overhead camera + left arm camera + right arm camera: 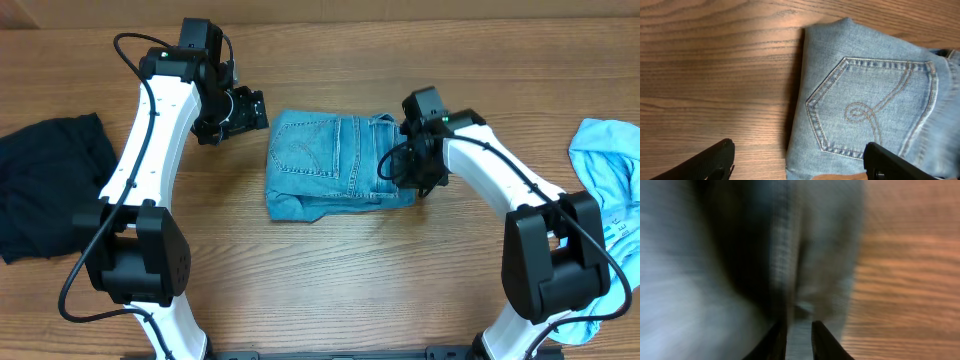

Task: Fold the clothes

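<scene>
One folded jeans (pixel 335 165), right claw (pixel 799 330) pinching edge, left claw (pixel 245 108) apart

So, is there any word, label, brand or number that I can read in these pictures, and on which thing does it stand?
None can be read.
The jeans show only a stitched curl on the pocket, no letters.
The blue T-shirt shows no readable print; the right wrist view is blurred.
</scene>
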